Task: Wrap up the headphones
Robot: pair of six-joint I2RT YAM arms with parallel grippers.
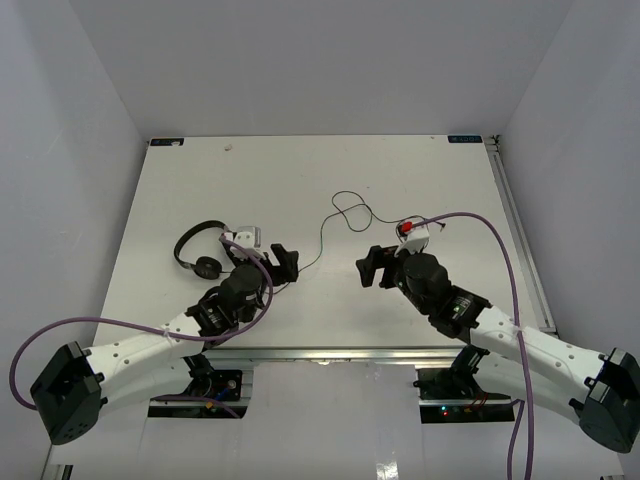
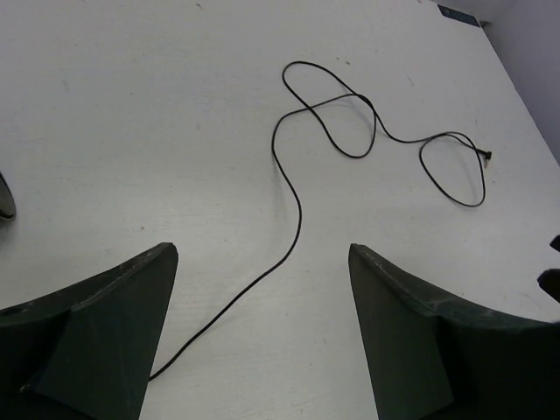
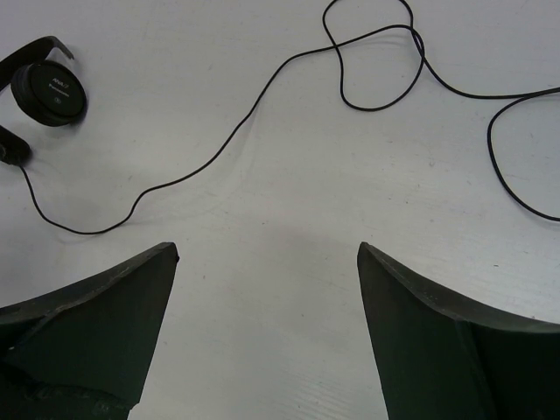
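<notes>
Headphones (image 3: 51,92) flat on table (image 1: 450,180), cord (image 2: 299,219) strewn loose.
Left gripper (image 1: 288,262), right gripper (image 1: 368,268): fingers spread wide, empty, facing across the cord.

Headphones (image 1: 200,250) left on table (image 1: 300,170), cord (image 2: 299,219) in loops to their right, plug (image 2: 487,157) apparently rightmost.

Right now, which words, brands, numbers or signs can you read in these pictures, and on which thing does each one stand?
No text can be quoted with confidence.
Headphones: small pale print on the round earcup, too small to read.
Dark sticker at the far right corner of the table: pale marks, too blurred to read.
</notes>
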